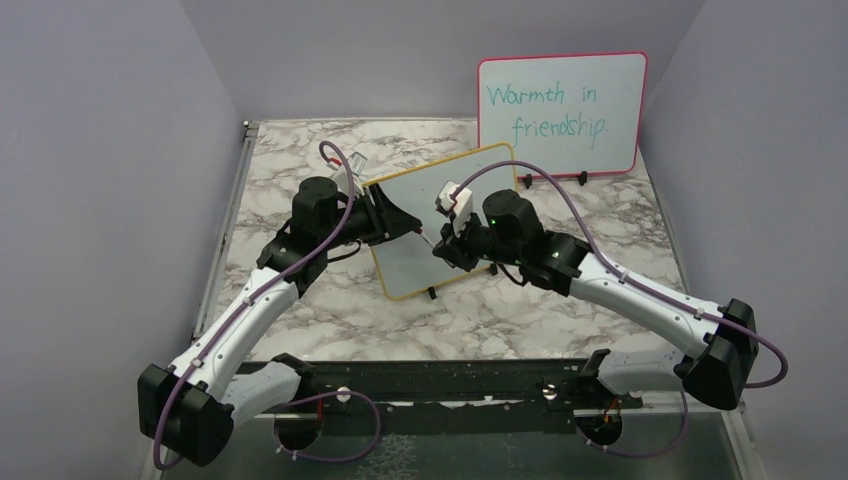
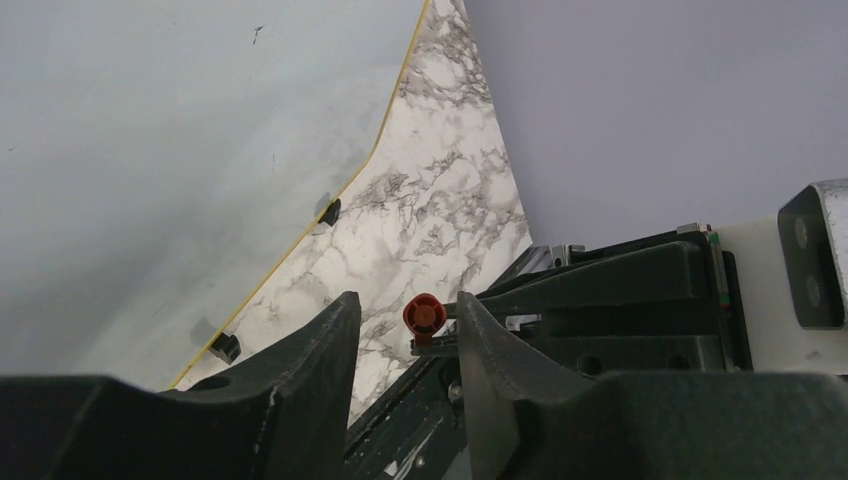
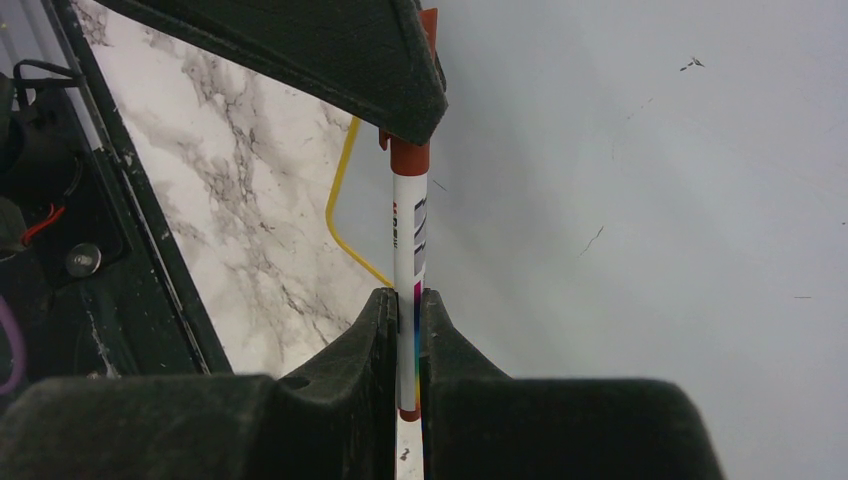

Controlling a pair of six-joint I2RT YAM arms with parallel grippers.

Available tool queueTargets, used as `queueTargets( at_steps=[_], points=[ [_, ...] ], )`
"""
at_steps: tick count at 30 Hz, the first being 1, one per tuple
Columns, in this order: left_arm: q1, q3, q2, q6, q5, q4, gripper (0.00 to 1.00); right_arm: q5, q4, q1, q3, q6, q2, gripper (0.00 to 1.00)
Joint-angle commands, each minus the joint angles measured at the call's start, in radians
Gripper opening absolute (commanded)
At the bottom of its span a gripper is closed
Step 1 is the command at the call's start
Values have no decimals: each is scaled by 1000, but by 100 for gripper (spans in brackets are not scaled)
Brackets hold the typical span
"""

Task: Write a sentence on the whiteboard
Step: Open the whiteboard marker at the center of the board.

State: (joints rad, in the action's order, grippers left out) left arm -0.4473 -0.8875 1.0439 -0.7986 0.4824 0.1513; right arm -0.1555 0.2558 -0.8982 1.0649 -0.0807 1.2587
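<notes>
The whiteboard, white with a thin yellow frame, lies slanted in the middle of the table and fills much of the left wrist view. The sentence is not on it yet; the board's face shows only faint specks. Over the board, my right gripper is shut on a white marker with a red cap. My left gripper faces it with its jaws apart on either side of the red cap, which sits close to the right-hand finger. The two grippers meet tip to tip.
A pink-framed board with teal writing stands at the back right. Grey walls close in the marble table on three sides. A black rail runs along the near edge. Small black clip feet sit on the whiteboard's edge.
</notes>
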Motion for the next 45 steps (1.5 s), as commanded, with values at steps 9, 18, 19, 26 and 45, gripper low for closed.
queueTargets(
  at_steps=[9, 18, 19, 26, 45],
  points=[
    [-10, 32, -16, -42, 32, -82, 4, -23, -75, -19, -15, -16, 3, 1],
    [-10, 164, -137, -195, -97, -222, 0, 42, -231, -18, -107, 159, -87, 35],
    [-10, 185, -157, -221, -118, -243, 0, 46, -261, -18, -127, 185, -106, 38],
    [-8, 305, -273, -346, -206, -353, 0, 44, -457, -18, -245, 402, -188, 59],
    [-10, 443, -409, -574, -245, -478, 0, 48, -852, -14, -440, 688, -216, 66]
  ],
)
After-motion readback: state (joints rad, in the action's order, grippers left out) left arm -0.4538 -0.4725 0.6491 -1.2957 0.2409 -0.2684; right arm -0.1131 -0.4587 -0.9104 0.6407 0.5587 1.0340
